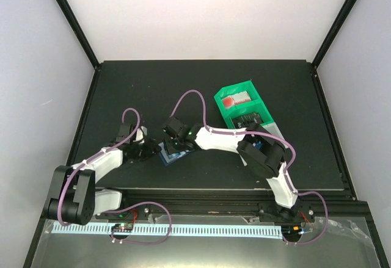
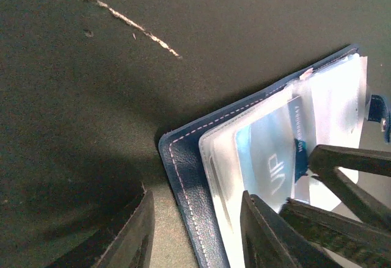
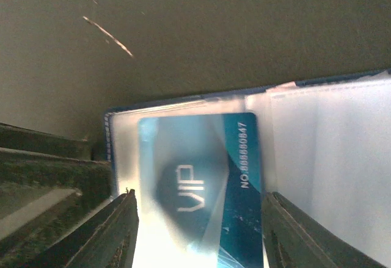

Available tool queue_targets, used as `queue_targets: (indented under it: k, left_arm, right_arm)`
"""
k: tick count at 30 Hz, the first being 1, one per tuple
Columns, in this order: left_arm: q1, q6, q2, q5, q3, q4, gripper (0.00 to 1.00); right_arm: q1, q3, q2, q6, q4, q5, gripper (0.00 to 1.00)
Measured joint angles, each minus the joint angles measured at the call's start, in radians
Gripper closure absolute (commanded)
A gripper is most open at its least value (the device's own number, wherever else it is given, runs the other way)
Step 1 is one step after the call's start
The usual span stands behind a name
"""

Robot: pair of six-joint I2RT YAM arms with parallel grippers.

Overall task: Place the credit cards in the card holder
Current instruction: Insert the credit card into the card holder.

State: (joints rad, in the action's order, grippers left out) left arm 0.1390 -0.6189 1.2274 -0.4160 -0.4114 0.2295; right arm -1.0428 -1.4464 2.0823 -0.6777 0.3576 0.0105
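Note:
The navy card holder (image 1: 173, 154) lies open on the black mat between my two grippers. Its stitched edge (image 2: 186, 182) and clear pockets show in the left wrist view. A blue credit card (image 3: 201, 176) marked VIP sits mostly inside one clear pocket, and a strip along its right side sticks out. My right gripper (image 3: 198, 237) is open, with one finger on each side of that card (image 2: 269, 158). My left gripper (image 2: 198, 237) is open and straddles the holder's stitched edge: one finger over the mat, the other over the pockets. The right arm's fingers (image 2: 348, 161) rest close beside it.
A green-and-white compartment bin (image 1: 241, 109) with a red item (image 1: 229, 101) in it stands on the mat behind and right of the holder. A pale scratch (image 2: 134, 24) marks the mat. A white perforated strip (image 1: 183, 228) runs along the near edge by the arm bases.

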Motion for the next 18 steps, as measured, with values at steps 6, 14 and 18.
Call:
queue_targets:
  k: [6,14,18]
  left_arm:
    - [0.000,0.000,0.018,-0.007,-0.005,-0.009,0.63]
    - [0.000,0.002,0.063,-0.022,-0.029,-0.023,0.66]
    - [0.000,0.000,0.077,-0.042,-0.025,-0.047,0.66]
  right_arm:
    - [0.000,-0.019,0.015,0.015,0.040,-0.030,0.41]
    - [-0.001,-0.042,0.036,0.033,0.053,-0.032,0.42]
    - [0.000,-0.030,0.036,0.042,0.023,0.018,0.42]
